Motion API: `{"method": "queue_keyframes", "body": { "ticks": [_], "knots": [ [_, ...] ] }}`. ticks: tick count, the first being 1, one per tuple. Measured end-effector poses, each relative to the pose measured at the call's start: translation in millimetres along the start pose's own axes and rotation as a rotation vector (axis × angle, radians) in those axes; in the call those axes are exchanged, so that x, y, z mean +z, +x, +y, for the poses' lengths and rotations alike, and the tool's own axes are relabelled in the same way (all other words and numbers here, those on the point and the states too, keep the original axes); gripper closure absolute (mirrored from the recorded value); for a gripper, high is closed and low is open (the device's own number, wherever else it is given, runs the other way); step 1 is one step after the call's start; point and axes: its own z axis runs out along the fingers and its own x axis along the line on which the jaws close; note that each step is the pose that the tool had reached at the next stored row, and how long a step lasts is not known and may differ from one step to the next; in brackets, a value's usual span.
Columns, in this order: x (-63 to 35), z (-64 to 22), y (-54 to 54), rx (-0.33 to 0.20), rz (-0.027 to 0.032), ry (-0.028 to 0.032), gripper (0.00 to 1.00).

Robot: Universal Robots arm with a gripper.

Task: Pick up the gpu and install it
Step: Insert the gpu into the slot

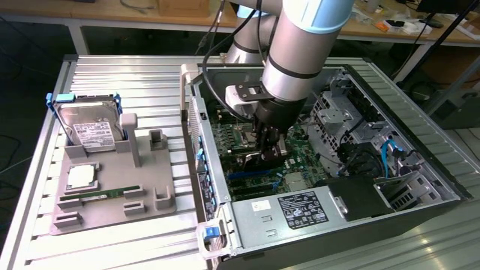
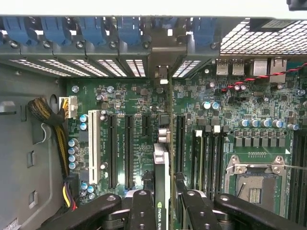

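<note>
Pinching the gpu [image 2: 161,165] edge-on, the gripper [image 2: 166,197] reaches over the motherboard [image 2: 127,98].

The gpu [image 2: 161,172] stands on edge between the jaws, over the motherboard [image 2: 120,100].

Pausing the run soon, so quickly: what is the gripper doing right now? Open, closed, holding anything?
Gripper: closed on the gpu, which it holds edge-on over the motherboard inside the case.
</note>
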Motion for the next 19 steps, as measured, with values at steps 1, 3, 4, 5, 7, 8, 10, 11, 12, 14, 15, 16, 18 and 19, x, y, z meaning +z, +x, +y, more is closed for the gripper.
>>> {"method": "queue_keyframes", "body": {
  "ticks": [1,3,4,5,7,8,10,11,12,14,15,16,18,19],
  "knots": [
    [0.1,0.2,0.0,0.0,-0.0005,-0.0001,0.73],
    [0.2,0.4,0.0,0.0,-0.0014,0.0,0.73],
    [0.3,0.4,0.0,0.0,-0.0016,0.0,0.73],
    [0.3,0.5,0.0,0.0,-0.0018,0.0,0.73],
    [0.4,0.5,0.0,0.0,-0.002,0.0,0.73],
    [0.4,0.5,0.0,0.0,-0.002,0.0,0.73],
    [0.6,0.6,0.0,0.0,-0.0022,-0.0001,0.73],
    [0.7,0.6,0.0,0.0,-0.0024,0.0,0.73],
    [1.1,0.7,0.0,0.0,-0.0027,0.0001,0.73],
    [2.8,0.7,0.0,0.0,-0.0026,0.0,0.73],
    [3.8,0.7,0.0,0.0,-0.0025,-0.0001,0.73],
    [4.0,0.8,0.0,0.0,-0.0022,-0.0003,0.73],
    [4.1,0.8,0.0,0.0,-0.0022,-0.0003,0.73],
    [4.3,0.7,0.0,0.0,-0.0025,-0.0001,0.73]
  ]
}}
